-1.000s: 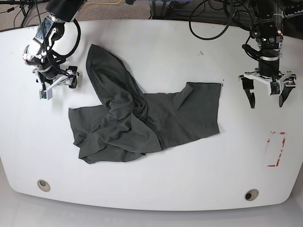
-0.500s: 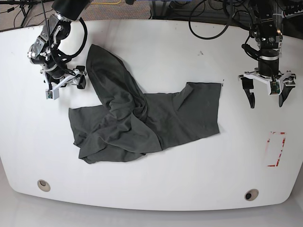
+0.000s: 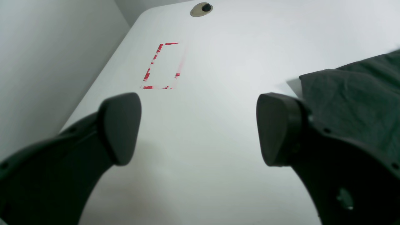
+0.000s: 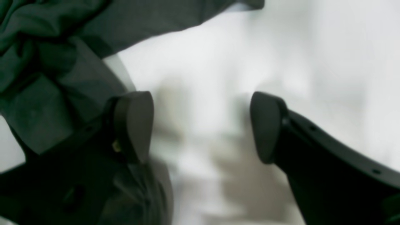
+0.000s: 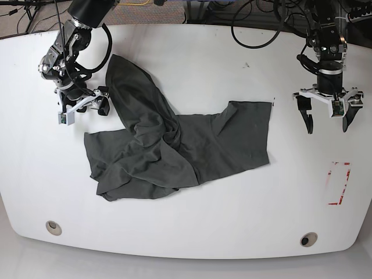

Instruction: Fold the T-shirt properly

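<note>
The dark charcoal-grey T-shirt [image 5: 174, 145] lies crumpled on the white table [image 5: 221, 221], one part stretched toward the back left. My right gripper [image 5: 85, 112] is open just left of that part, low over the table. In the right wrist view, which is blurred, the open gripper [image 4: 200, 128] has the shirt [image 4: 62, 62] at its left finger and bare table between the fingers. My left gripper [image 5: 327, 121] is open and empty, right of the shirt's right edge. In the left wrist view the gripper [image 3: 197, 128] shows the shirt's corner [image 3: 353, 103] beside the right finger.
A red tape rectangle [image 5: 339, 183] marks the table at the right; it also shows in the left wrist view [image 3: 161, 67]. Two round grommets [image 5: 53, 227] [image 5: 308, 239] sit near the front edge. Cables [image 5: 256, 29] hang at the back.
My right gripper has moved right and slightly forward, up to the shirt's left edge. The left arm and the shirt have not moved.
</note>
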Tool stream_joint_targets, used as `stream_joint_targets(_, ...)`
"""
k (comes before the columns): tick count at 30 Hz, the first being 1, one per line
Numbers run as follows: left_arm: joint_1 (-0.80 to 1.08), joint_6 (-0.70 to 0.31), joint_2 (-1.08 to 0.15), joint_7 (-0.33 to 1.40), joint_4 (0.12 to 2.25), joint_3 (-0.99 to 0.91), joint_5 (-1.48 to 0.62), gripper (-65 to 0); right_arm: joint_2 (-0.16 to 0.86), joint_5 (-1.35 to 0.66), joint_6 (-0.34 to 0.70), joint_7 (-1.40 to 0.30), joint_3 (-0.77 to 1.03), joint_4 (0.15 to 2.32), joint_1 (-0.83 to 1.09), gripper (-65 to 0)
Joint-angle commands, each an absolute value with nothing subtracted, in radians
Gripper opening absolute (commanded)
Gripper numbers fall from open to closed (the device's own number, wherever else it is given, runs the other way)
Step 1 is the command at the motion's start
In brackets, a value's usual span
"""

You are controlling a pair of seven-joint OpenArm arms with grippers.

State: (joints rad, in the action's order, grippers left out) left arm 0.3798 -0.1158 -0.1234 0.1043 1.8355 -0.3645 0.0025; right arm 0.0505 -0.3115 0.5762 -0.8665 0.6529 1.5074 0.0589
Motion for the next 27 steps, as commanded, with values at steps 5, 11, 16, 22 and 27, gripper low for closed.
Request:
stream_joint_targets(5, 0.368, -0.111, -0.135, 0.075, 1.851, -0.369, -0.003, -10.2, 0.055, -0.288, 0.568, -0.932, 0.636, 1.508, 0.068, -18.3)
stream_joint_targets(11, 0.362, -0.112, -0.133, 0.075, 1.846, -0.365, -0.003, -10.0, 0.063, -0.291, 0.575, -0.931, 0.627, 1.517, 0.073, -18.5)
stream_joint_targets(16, 0.355, -0.115, -0.126, 0.079, 1.841, -0.360, -0.005, -9.8, 0.072, -0.294, 0.581, -0.931, 0.617, 1.525, 0.082, -18.8)
stream_joint_targets(22, 0.354, -0.117, -0.125, 0.083, 1.838, -0.359, -0.004, -9.9, 0.081, -0.292, 0.580, -0.928, 0.601, 1.526, 0.090, -18.9)
stream_joint_targets(27, 0.357, -0.113, -0.131, 0.083, 1.842, -0.358, -0.004, -10.0, 0.079, -0.302, 0.580, -0.927, 0.599, 1.522, 0.095, -18.7)
